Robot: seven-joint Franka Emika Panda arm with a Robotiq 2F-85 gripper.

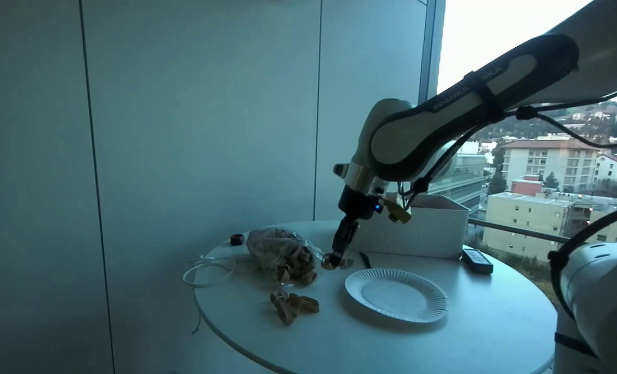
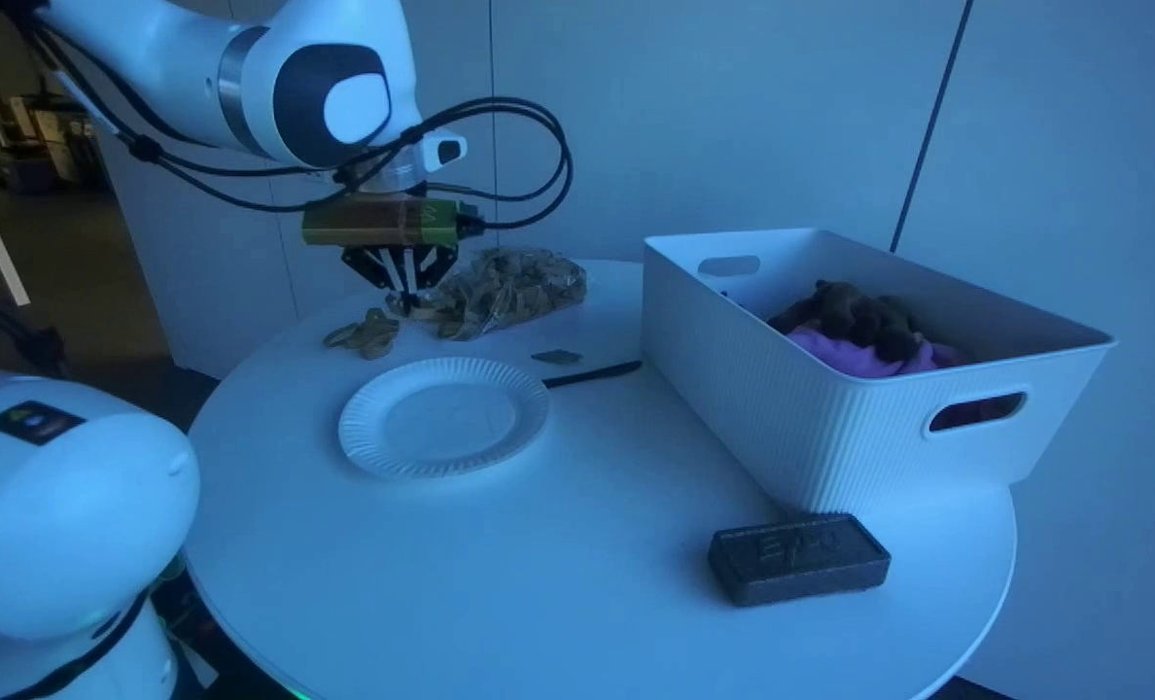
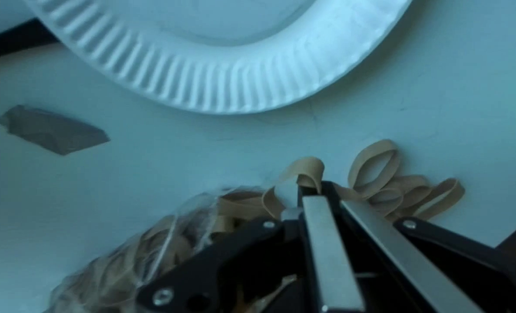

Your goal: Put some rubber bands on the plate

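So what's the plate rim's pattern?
Radial ridges; the plate rim shows best in the wrist view.

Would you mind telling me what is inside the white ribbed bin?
In an exterior view, the white ribbed bin holds a dark brown bundle and purple fabric. Anything beneath them, or low behind the bin's near sides, is hidden.

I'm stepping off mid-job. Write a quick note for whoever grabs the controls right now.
Gripper: shut on a rubber band; the band is clear of the table.
Loose rubber bands: a small pile on the table, near the bag of bands.
Plate: on the table, nothing on it.
Done: one grasp made.
Left: bring the band over the plate and release; "some" probably means adding more.
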